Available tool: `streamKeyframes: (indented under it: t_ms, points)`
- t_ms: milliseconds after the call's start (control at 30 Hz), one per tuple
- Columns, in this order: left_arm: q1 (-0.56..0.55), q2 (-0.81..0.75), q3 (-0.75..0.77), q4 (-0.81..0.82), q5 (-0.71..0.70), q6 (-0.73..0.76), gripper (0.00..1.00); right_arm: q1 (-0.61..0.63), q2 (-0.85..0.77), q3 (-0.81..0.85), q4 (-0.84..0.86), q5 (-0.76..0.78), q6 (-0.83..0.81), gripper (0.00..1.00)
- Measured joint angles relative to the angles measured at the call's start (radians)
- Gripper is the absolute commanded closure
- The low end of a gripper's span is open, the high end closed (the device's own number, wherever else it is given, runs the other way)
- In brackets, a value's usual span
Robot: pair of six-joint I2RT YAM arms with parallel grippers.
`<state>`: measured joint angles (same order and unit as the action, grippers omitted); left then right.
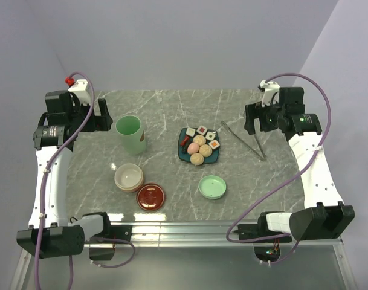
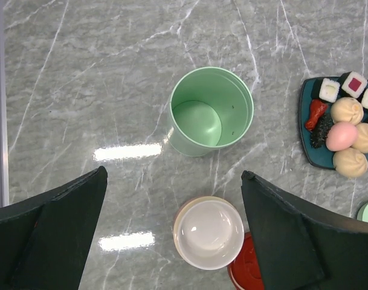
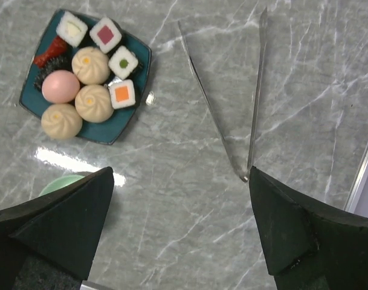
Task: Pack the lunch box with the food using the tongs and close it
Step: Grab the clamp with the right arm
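The grey marble table (image 1: pixel 171 109) is stretching out in front of me and I am reaching over its far side with both arms, my left gripper (image 2: pixel 174 175) hanging above the left part, fingers spread wide and gripping nothing, my right gripper (image 3: pixel 181 172) hanging above the right part, likewise spread and empty. Below my left one the green pot (image 1: pixel 130 133) is standing upright and open. The teal plate (image 3: pixel 105 132) is sitting near the middle. The cream bowl (image 1: pixel 129 177) is resting nearer to me than the pot, the dark-red lid (image 1: pixel 151 196) lying just beside it, and the green lid (image 1: pixel 212 186) is lying flat on the near side of the plate. The tongs (image 3: pixel 245 170) are lying right of the plate, arms splayed, untouched. All the food (image 3: pixel 91 65) is sitting on the plate
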<state>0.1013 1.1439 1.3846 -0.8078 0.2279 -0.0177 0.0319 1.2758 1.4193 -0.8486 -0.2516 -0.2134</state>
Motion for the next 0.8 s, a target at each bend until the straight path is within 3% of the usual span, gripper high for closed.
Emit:
streamKeyframes:
  t_ms: [467, 800]
  points:
    - [0.0, 0.01, -0.015, 0.024, 0.07, -0.078, 0.0, -0.018, 0.131, 0.034, -0.139, 0.118, -0.152, 0.0]
    - [0.0, 0.089, 0.025, -0.054, 0.17, -0.027, 0.01, -0.234, 0.481, 0.154, -0.237, 0.085, -0.315, 0.0]
